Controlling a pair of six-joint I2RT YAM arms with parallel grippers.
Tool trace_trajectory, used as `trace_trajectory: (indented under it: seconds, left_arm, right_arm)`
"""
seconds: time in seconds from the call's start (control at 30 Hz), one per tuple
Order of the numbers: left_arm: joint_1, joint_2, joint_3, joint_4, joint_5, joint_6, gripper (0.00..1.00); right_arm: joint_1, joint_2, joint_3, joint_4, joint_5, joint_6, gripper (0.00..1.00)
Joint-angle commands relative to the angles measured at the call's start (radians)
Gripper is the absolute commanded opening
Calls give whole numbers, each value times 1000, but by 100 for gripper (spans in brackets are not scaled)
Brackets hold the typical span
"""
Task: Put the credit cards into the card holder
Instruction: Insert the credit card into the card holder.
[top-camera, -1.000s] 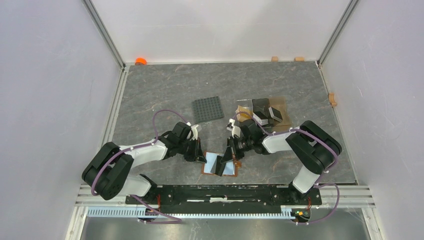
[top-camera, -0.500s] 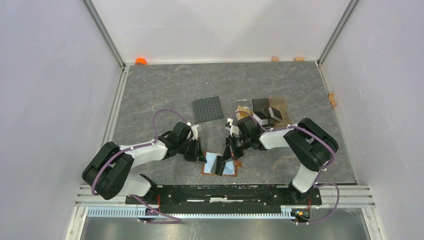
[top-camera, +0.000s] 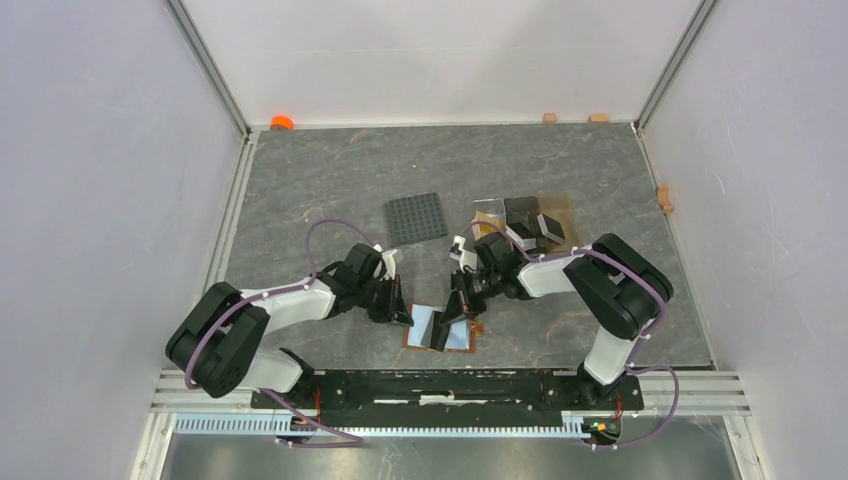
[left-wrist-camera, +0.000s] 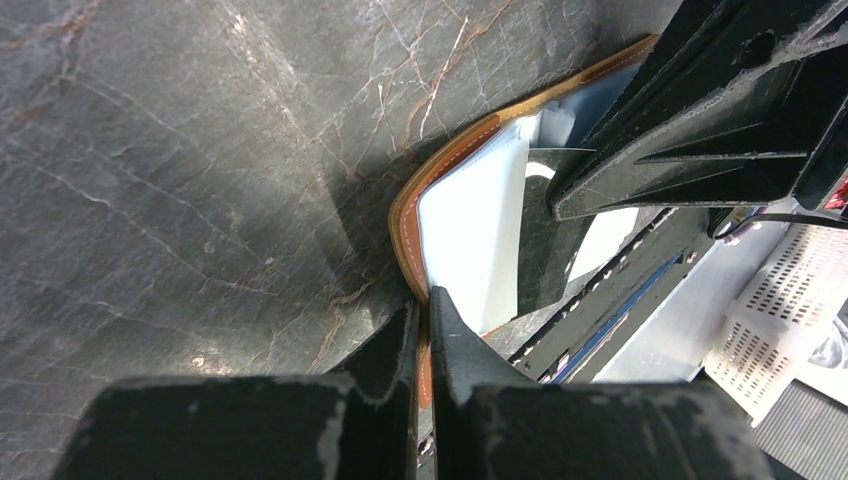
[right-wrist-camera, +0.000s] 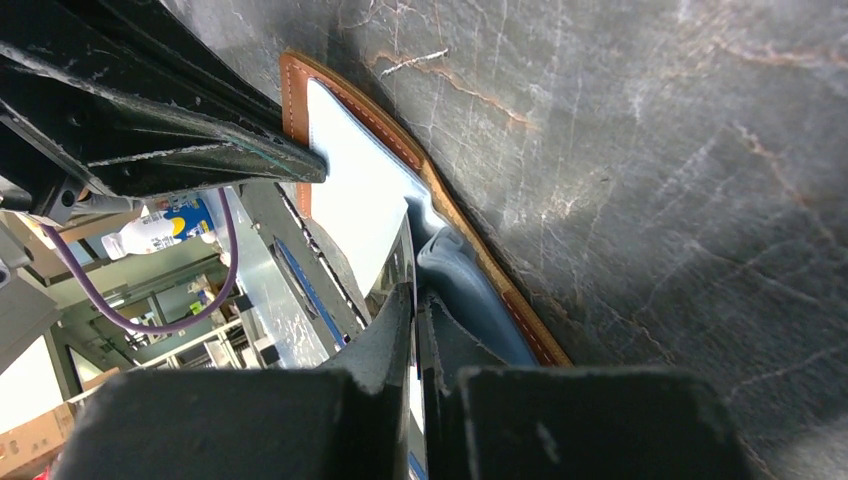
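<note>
The brown leather card holder (top-camera: 458, 338) lies open near the table's front edge, its light blue lining up. My left gripper (top-camera: 407, 315) is shut on the holder's left leather edge (left-wrist-camera: 408, 215), with the rim pinched between the fingertips (left-wrist-camera: 425, 300). My right gripper (top-camera: 460, 312) is shut on a thin dark glossy credit card (top-camera: 439, 335). That card stands tilted on edge over the holder's middle fold. In the right wrist view the card (right-wrist-camera: 402, 262) runs out from the right gripper (right-wrist-camera: 413, 295) beside a raised blue pocket (right-wrist-camera: 460, 285). More credit cards (top-camera: 527, 222) sit in a stand behind.
A clear amber compartment stand (top-camera: 563, 215) holds the other cards at the back right. A dark grey studded plate (top-camera: 416, 218) lies behind the left gripper. An orange object (top-camera: 282, 122) and small wooden blocks (top-camera: 549, 117) sit along the far and right walls.
The right arm's elbow has shifted slightly left. Both grippers, the card and the holder stay almost where they were.
</note>
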Motion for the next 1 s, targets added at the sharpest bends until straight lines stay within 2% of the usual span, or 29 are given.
trace_trajectory:
  seconds: [0.0, 0.27, 0.37, 0.5, 0.77, 0.97]
  left_arm:
    - [-13, 17, 5, 72, 52, 12, 6]
    - [-15, 12, 5, 73, 61, 11, 6]
    - [-14, 9, 3, 72, 58, 9, 6]
    - [-14, 0, 3, 70, 37, 10, 6]
    - [-13, -23, 9, 10, -32, 16, 4]
    - [-13, -30, 12, 6, -36, 14, 5]
  right_arm:
    - [13, 78, 1, -8, 291, -88, 7]
    - [28, 77, 39, 38, 294, -85, 8]
    - [31, 72, 47, 34, 305, -91, 12]
    - [31, 52, 48, -9, 328, -111, 23]
    - [31, -25, 48, -208, 389, -145, 47]
    - [30, -136, 39, -327, 434, -179, 58]
